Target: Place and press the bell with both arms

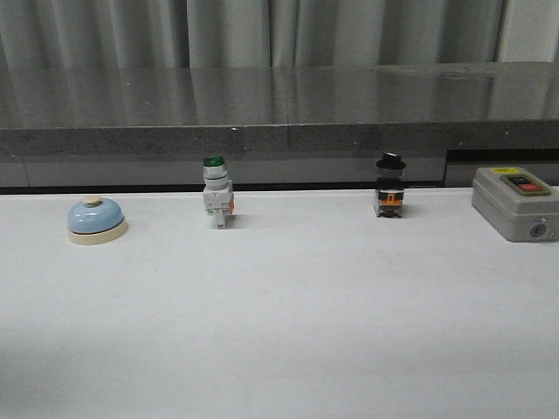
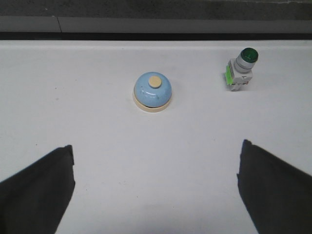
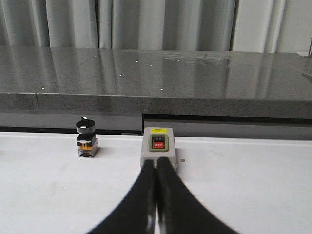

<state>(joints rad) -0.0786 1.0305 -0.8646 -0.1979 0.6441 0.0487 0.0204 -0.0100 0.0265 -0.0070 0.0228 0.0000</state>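
The light-blue domed bell (image 1: 96, 219) with cream base and knob stands on the white table at the far left. It also shows in the left wrist view (image 2: 153, 91), upright and untouched. My left gripper (image 2: 156, 148) is open wide and empty, above the table on the near side of the bell, apart from it. My right gripper (image 3: 156, 163) is shut on nothing, its tips just in front of the grey box. Neither arm shows in the front view.
A green-capped white push-button switch (image 1: 217, 192) stands right of the bell, also in the left wrist view (image 2: 241, 69). A black-knobbed switch (image 1: 389, 186) and a grey box with red and black buttons (image 1: 516, 201) stand at the right. A grey stone ledge (image 1: 279, 113) runs behind the table.
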